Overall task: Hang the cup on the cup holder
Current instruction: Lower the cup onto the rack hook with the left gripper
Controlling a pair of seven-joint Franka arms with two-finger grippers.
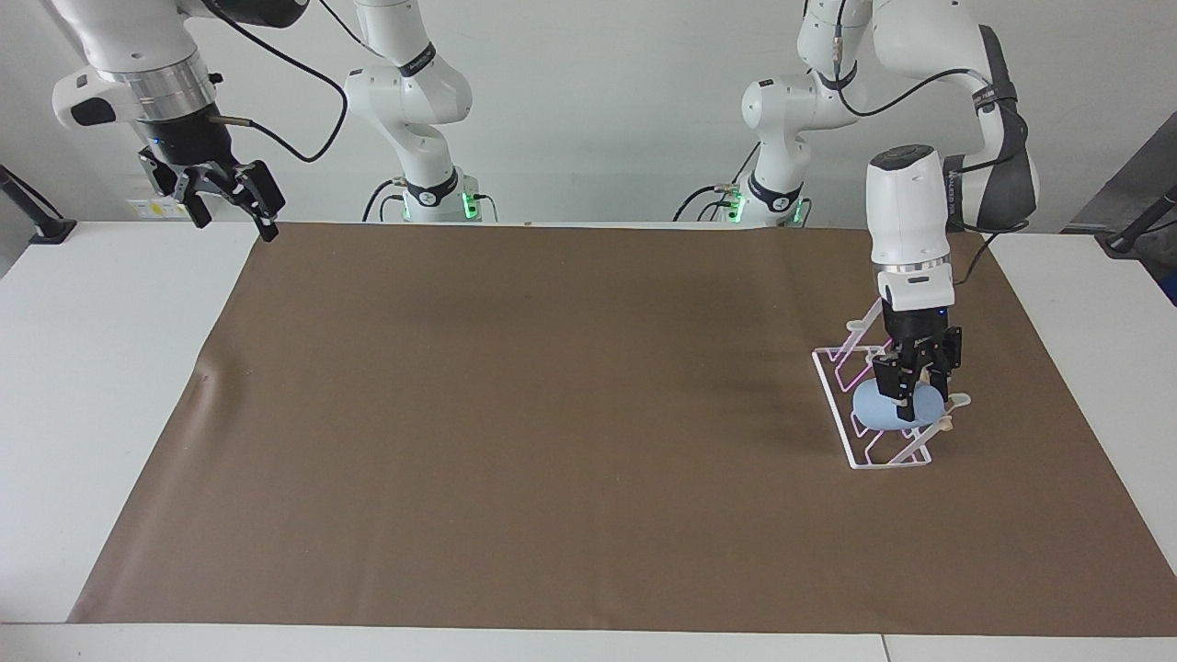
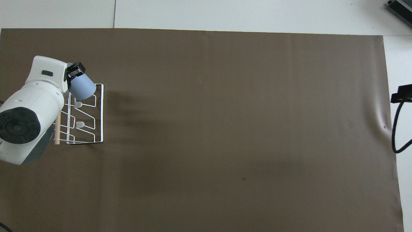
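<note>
Cup [image 1: 881,410]: light blue, tilted, at the end of the rack [image 1: 860,405] farthest from the robots, over one of its pegs; whether it rests on the peg cannot be told.
Rack: white wire, wooden dowel [image 2: 57,129] on top; stands on the brown mat [image 1: 552,414] at the left arm's end of the tabletop [image 1: 92,368].
Left claw [image 1: 910,391]: closed on the cup, low over the rack.
Right claw [image 1: 230,198]: fingers spread, holding nothing; waits raised by the mat's side edge.
</note>
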